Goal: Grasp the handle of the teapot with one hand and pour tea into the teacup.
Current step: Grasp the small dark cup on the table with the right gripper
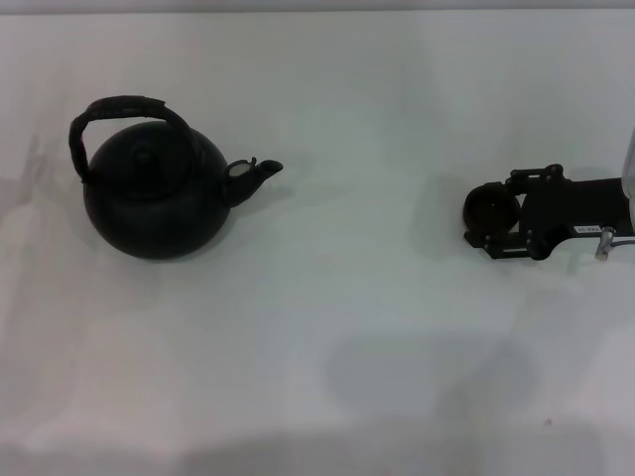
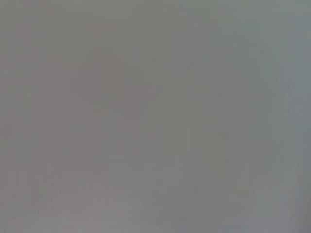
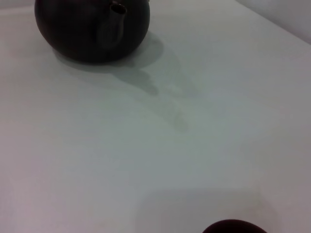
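The black teapot [image 1: 154, 203] stands upright on the white table [image 1: 347, 317] at the left, its spout [image 1: 256, 174] pointing right. Its arched handle [image 1: 124, 104] stands up over the lid, free of any gripper. The tiny dark teacup [image 1: 489, 206] sits at the right, between the fingers of my right gripper [image 1: 486, 212], which close on its sides. The right wrist view shows the teapot [image 3: 73, 29] far off and the cup's rim [image 3: 233, 227] at the near edge. My left gripper is out of view.
The left wrist view shows only a blank grey surface. The white table stretches between teapot and cup, with soft shadows on it near the front.
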`<move>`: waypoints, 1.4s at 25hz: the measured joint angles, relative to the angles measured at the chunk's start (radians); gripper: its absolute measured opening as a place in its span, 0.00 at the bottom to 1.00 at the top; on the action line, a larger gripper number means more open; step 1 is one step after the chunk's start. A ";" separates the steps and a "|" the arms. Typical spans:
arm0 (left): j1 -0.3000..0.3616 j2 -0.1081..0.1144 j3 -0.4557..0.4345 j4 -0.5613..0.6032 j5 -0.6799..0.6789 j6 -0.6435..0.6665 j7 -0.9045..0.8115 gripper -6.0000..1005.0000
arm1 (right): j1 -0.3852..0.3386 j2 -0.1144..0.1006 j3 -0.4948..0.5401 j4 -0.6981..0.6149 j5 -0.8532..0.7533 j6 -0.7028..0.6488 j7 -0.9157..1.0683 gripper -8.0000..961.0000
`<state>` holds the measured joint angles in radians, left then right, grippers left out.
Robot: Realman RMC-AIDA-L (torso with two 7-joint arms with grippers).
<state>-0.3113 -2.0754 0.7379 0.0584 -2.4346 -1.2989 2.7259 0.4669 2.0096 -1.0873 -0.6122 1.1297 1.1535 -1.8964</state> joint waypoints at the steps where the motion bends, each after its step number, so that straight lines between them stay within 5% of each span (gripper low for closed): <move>1: 0.000 0.000 0.000 0.000 0.000 0.000 0.000 0.87 | 0.000 0.000 0.001 -0.003 0.000 0.002 0.000 0.79; 21: -0.006 0.000 0.008 0.001 0.008 0.000 0.000 0.87 | 0.068 0.011 -0.092 -0.118 0.009 0.097 0.164 0.75; 35: 0.000 -0.003 0.009 -0.008 0.008 -0.001 -0.001 0.87 | 0.093 0.014 -0.353 -0.115 0.115 -0.101 0.159 0.75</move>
<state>-0.3117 -2.0783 0.7470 0.0508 -2.4267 -1.2994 2.7244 0.5600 2.0236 -1.4408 -0.7269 1.2451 1.0524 -1.7375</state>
